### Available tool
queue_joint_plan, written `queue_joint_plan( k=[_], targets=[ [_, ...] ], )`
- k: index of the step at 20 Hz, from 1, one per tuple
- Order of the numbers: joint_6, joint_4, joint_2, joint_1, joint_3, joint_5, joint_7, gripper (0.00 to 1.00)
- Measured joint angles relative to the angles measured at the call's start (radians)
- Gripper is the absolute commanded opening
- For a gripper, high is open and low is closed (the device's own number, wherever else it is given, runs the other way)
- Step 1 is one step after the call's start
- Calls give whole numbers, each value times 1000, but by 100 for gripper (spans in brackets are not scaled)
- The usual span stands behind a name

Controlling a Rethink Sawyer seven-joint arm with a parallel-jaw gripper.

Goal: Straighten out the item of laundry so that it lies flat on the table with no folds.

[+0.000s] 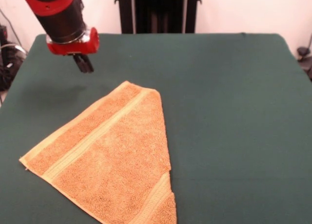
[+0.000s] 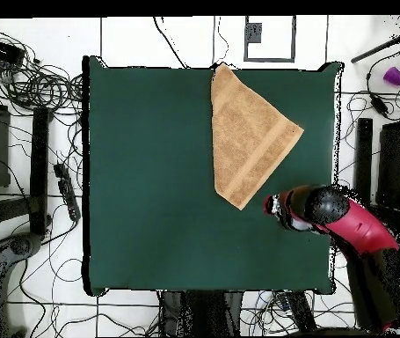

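The orange-yellow towel (image 1: 112, 155) lies on the dark green table (image 1: 234, 112), folded over on itself into a rough triangle. Its woven bands run diagonally, and its near end reaches the table's front edge. In the overhead view the towel (image 2: 247, 132) lies at the table's (image 2: 150, 176) upper right. My gripper (image 1: 84, 64) hangs above the table just beyond the towel's far corner, apart from it, shut and empty. In the overhead view the gripper (image 2: 270, 206) sits just past the towel's lower corner.
The robot's pedestal (image 1: 158, 11) stands behind the table's far edge. Cables and dark equipment (image 2: 27, 88) lie on the floor around the table. A small purple object (image 2: 395, 76) sits on the floor at the upper right.
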Motion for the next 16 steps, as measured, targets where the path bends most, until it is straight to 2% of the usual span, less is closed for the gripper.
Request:
queue_joint_plan(
  k=[7,16],
  targets=[
    [1,-63,44,56,-2,20,0,0],
    [106,-214,116,156,-32,17,0,0]
  ],
)
